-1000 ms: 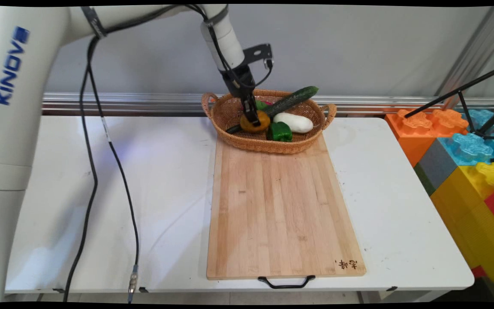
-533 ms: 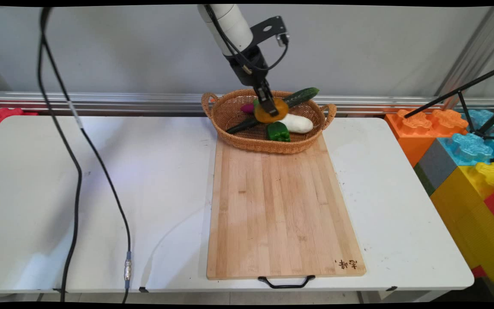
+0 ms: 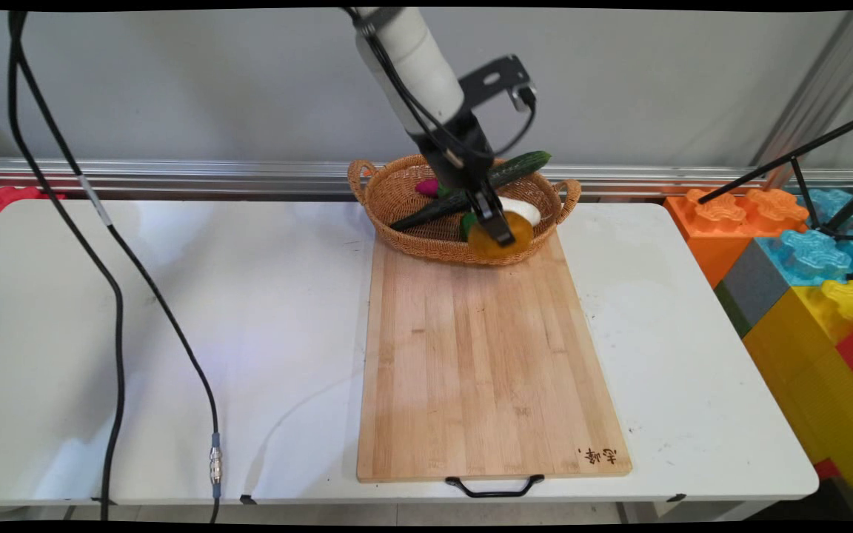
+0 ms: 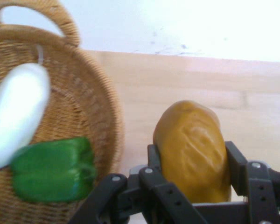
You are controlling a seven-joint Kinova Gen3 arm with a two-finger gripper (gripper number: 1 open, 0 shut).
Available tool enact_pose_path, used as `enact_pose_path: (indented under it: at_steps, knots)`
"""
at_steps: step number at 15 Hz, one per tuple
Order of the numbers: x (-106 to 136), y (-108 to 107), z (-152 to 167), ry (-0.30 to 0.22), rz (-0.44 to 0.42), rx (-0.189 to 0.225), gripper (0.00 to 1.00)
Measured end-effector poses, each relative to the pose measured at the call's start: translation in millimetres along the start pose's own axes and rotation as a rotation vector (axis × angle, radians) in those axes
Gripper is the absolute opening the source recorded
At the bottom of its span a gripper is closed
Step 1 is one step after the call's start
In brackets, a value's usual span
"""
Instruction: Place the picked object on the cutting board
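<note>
Orange-brown oval bread loaf, long axis across black gripper, pinched between 2 fingers; now off woven wicker basket, above wooden board.

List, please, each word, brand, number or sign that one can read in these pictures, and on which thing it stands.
Burnt-in mark at the near right corner of the wooden cutting board: a few brush-like characters, seen upside down in the main view, too small to read.
No other readable text shows, neither on the wicker basket, the white table, nor the coloured blocks.
The hand view shows no writing at all.
</note>
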Motion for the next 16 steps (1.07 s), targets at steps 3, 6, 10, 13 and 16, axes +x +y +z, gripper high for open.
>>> enact_pose_path:
  at_steps: [3,6,10,13,16]
  knots:
    - [-1,17,24,0.010,-0.003,0.011,0.00]
    - [-5,20,50,0.017,-0.012,0.033,0.00]
    - [-12,22,86,0.021,-0.026,0.053,0.00]
    - [-16,24,105,0.020,-0.033,0.057,0.00]
    - [-18,27,117,0.015,-0.032,0.061,0.00]
